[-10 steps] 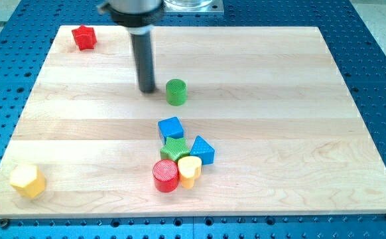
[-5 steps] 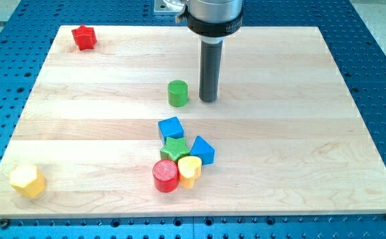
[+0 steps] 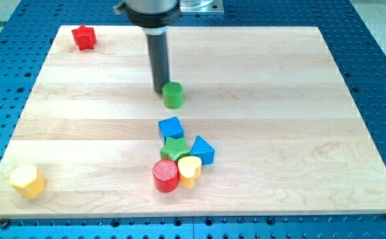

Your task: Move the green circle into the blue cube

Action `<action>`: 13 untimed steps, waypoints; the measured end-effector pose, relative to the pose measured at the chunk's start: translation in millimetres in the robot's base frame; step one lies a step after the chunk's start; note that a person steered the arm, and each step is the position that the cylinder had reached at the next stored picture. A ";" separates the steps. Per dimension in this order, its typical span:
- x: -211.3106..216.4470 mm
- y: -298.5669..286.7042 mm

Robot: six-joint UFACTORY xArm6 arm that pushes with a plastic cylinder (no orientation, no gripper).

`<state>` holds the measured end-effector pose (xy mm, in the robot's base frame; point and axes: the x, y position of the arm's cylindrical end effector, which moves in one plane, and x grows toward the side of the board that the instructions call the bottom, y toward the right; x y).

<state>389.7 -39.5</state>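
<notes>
The green circle stands on the wooden board a little above the middle. My tip is just at its upper left, touching or nearly touching it. The blue cube lies below the green circle, with a gap of bare wood between them. The blue cube tops a cluster of blocks.
The cluster holds a green star, a blue triangle, a red cylinder and a yellow heart. A red star lies at the top left. A yellow hexagon lies at the bottom left.
My tip swung from the green circle's left, to its right, and now to its upper left. The green circle has shifted slightly down and left.
</notes>
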 end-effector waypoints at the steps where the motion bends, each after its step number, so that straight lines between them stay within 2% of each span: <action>1: 5.4 23.7; 2: 5.4 -4.1; 4: 7.9 -6.8; 6: 59.7 2.2; 8: 14.3 -25.9; 11: -17.4 77.9; 13: -19.7 112.5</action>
<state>370.0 73.1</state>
